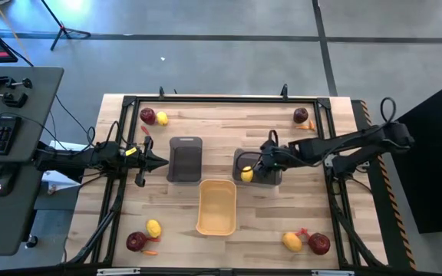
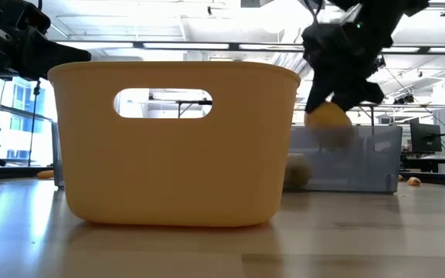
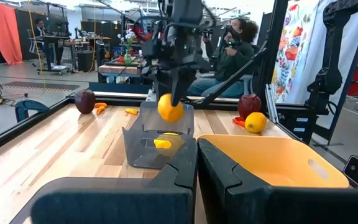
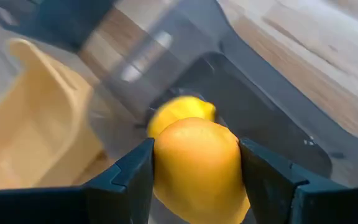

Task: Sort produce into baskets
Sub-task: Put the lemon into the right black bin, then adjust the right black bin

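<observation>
My right gripper (image 1: 250, 172) is shut on a yellow-orange oval fruit (image 4: 197, 165) over the right dark grey bin (image 1: 265, 173), about at rim height in the low view (image 2: 329, 117). Another yellow fruit (image 4: 182, 111) lies on that bin's floor. My left gripper (image 1: 158, 161) is shut and empty, just left of the left dark grey bin (image 1: 184, 159). The yellow-orange bin (image 1: 216, 207) stands nearer the table's front, between the two grey bins. My right gripper pinches the fruit's two opposite sides (image 4: 232, 155) between its two fingers (image 4: 132, 174). The fingers come from above, pointing down. The fruit is lifted clear and hangs between the fingertips over the bin's inside (image 3: 170, 107).
Produce lies in the corners: a dark red ball (image 1: 148, 116) and a yellow one (image 1: 162, 119) far left, a dark red one (image 1: 301, 115) far right, a pair near left (image 1: 136, 241) and a pair near right (image 1: 318, 244). Small orange pieces (image 1: 146, 130) lie about.
</observation>
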